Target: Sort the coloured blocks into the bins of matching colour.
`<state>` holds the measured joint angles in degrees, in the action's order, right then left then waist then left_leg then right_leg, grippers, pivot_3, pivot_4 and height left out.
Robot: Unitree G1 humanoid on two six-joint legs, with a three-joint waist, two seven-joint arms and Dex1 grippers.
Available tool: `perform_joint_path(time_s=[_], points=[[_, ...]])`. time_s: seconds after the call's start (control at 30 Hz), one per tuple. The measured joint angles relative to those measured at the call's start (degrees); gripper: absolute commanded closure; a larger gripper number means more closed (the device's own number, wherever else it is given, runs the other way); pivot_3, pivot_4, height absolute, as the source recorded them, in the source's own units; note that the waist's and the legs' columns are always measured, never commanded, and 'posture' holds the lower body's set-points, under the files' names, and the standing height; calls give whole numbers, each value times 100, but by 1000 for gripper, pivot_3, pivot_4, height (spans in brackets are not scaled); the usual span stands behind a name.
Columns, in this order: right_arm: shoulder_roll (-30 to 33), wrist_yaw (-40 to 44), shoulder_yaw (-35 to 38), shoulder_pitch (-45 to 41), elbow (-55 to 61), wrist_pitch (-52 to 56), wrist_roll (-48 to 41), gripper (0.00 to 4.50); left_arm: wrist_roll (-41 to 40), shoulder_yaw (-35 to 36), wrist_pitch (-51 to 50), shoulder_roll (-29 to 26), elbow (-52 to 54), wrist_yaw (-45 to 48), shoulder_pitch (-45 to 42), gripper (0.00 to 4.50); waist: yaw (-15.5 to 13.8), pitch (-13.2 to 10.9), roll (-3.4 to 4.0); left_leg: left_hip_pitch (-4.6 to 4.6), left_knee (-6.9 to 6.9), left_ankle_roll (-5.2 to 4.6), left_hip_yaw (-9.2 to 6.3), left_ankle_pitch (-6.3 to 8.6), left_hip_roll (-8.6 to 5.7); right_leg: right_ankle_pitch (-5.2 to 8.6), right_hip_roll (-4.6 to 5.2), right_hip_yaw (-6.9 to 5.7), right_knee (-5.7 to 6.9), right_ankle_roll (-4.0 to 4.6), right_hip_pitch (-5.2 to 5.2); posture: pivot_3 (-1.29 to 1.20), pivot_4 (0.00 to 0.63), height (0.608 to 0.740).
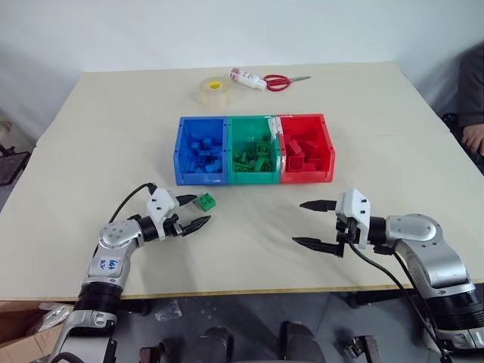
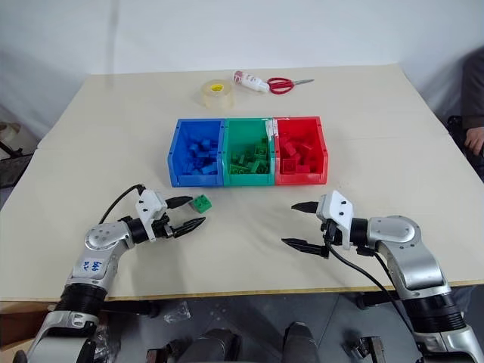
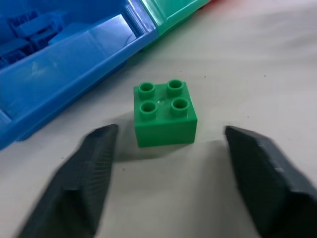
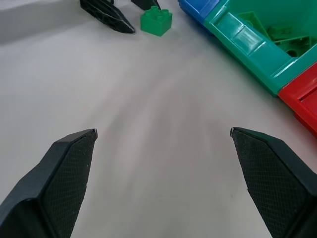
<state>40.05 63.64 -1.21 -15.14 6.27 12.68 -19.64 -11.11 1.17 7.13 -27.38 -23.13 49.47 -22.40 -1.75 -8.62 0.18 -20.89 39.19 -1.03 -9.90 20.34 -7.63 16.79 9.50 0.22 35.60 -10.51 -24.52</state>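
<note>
A pale counter (image 1: 363,136) carries three joined bins in a row: a blue bin (image 1: 180,155), a green bin (image 1: 252,125) and a red bin (image 1: 327,147), each already holding blocks of its own colour. One green block (image 1: 205,201) sits alone on the counter, studs up, just in front of the blue bin and apart from it. The left pincer (image 1: 198,211) lies low and nearly level, its two black fingers spread on either side of the block; in the left wrist view the block (image 3: 164,115) stands a little beyond the fingertips (image 3: 101,148) with clear gaps on both sides, so nothing is gripped yet. The right pincer (image 1: 318,224) hangs spread wide over bare counter, well apart from the block and holding nothing. The step in hand looks like the grasp of this last loose block. To do it well, the left pincer should probably slide a bit further forward so the pads meet the block's flat sides, close squarely, lift straight up clear of the blue bin's front wall, then carry it to the green bin beside it. A tape roll (image 1: 215,90) and red-handled scissors (image 1: 277,82) lie beyond the bins.
</note>
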Motion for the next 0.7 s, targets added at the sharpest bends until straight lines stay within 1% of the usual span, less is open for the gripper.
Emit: perform_joint_path(time_s=[0.1, 0.13, 0.43, 0.53, 0.6, 0.7], points=[[39, -52, 53, 83, 49, 14, -2, 0, 21, -10, 163, 25, -143, 53, -70, 2827, -1, 1, 2, 2, 0, 0, 0, 0, -1, 0, 1, 1, 1, 0, 1, 0, 150, 740], [53, -67, 74, 101, 56, 18, -2, 0, 21, -12, 206, 33, -202, 74, -100, 3065, -1, 1, 2, 3, 0, 0, 0, 0, -2, 0, 1, 1, 1, 0, 1, 0, 150, 740], [77, -156, 170, 245, 254, 41, -5, 0, 27, -97, 169, 244, -201, 180, -217, 3069, 16, 1, 2, 2, -1, 0, 0, 0, -1, 0, 1, 1, 3, -1, 1, 0, 150, 740], [77, -211, 175, 289, 280, 74, -5, 0, 7, -281, -148, 528, 80, 195, -272, 3069, 10, 0, -1, -6, 1, -3, -3, -1, -4, -2, 1, 1, 2, -4, 0, 0, 150, 740], [77, -266, 184, 317, 304, 96, -6, 0, 14, -391, -346, 827, 113, 30, -529, 3069, 12, -6, -10, -16, 6, -3, -5, -2, -4, -3, 1, -1, 1, -6, -6, 0, 150, 740], [77, -346, 225, 420, 429, 108, -7, 0, 32, -404, -514, 1156, -1, -356, -1264, 3069, 31, -8, -15, -19, 6, -2, -2, -2, -2, -3, 0, -3, 0, -6, -10, 0, 150, 740]])
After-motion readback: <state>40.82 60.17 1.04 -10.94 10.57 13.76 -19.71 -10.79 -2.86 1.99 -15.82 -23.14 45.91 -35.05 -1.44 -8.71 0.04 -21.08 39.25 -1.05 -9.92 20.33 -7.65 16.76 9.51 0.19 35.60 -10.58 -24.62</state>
